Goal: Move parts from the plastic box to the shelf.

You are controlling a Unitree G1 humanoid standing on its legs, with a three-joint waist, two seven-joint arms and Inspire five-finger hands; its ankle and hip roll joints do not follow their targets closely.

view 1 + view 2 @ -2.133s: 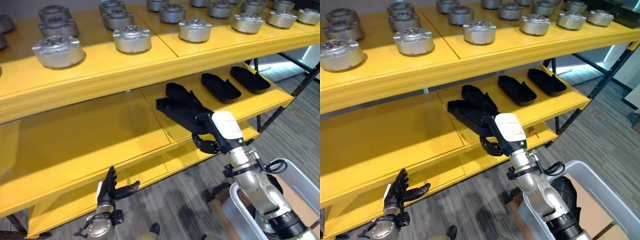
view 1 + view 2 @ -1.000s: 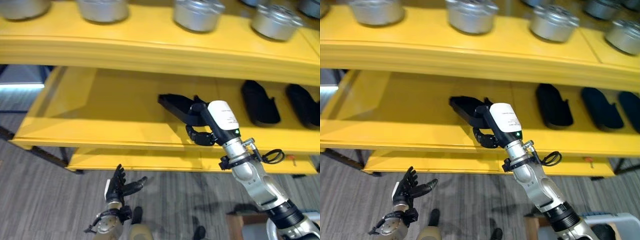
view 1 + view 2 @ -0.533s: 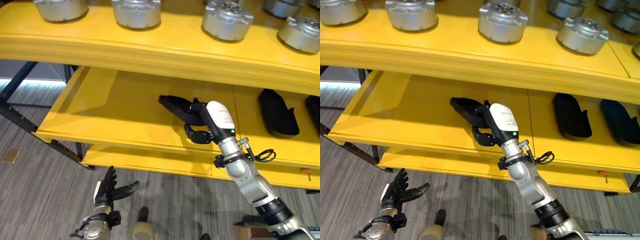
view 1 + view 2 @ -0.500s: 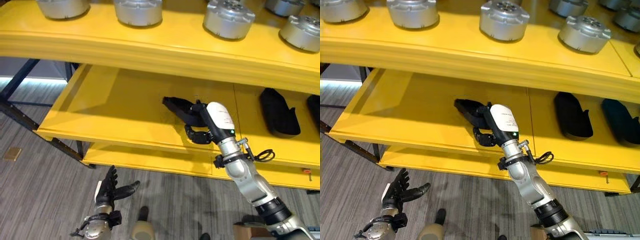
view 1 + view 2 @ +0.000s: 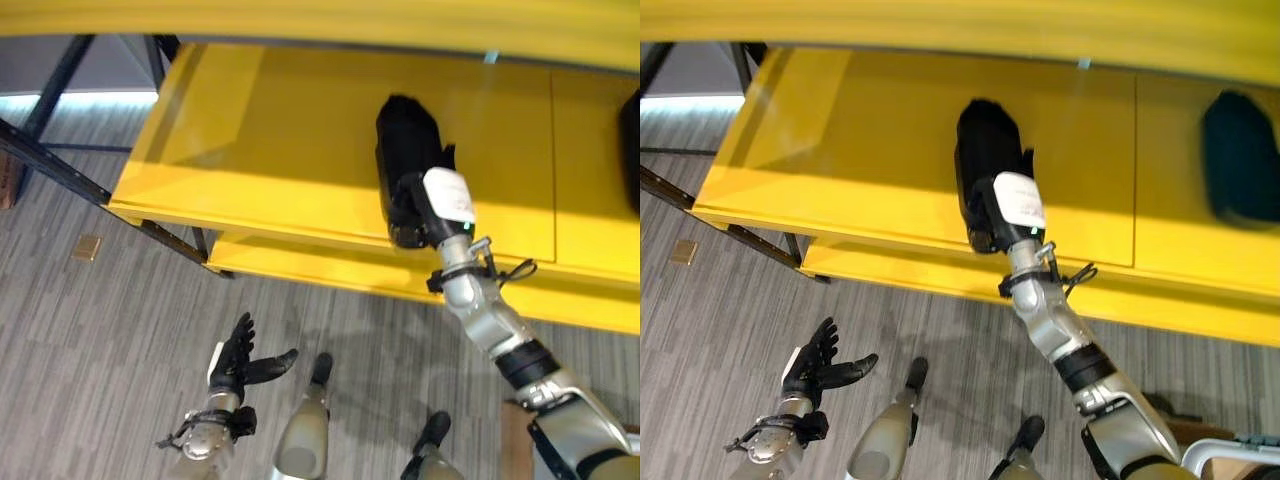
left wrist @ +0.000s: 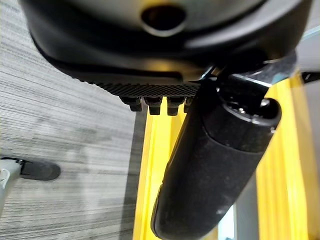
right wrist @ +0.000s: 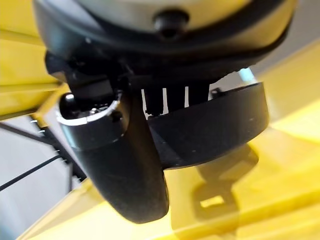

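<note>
Since half a second ago the whole picture has swung downward, so that's the camera moving; the black part now reads as pointing straight back into the yellow shelf instead of lying angled across it, and the right hand sits at its near end, same as before.

Fingers first: in the right wrist view the thumb curls down along one side of the part's curved black wall, with the other fingers tucked over its rim, so the right hand is clamped on the part. From the head views the part is held just above the middle shelf board, near the front edge, just left of the seam between the two boards. Well off to the right on that same level there's another black part lying flat.

The left hand hangs low over the grey floor, well away from the shelf, fingers spread loose and straight, holding nothing. Its wrist view shows the thumb sticking out in front of the shelf's yellow edge.

A small tan square lies on the floor near the shelf's dark leg.
</note>
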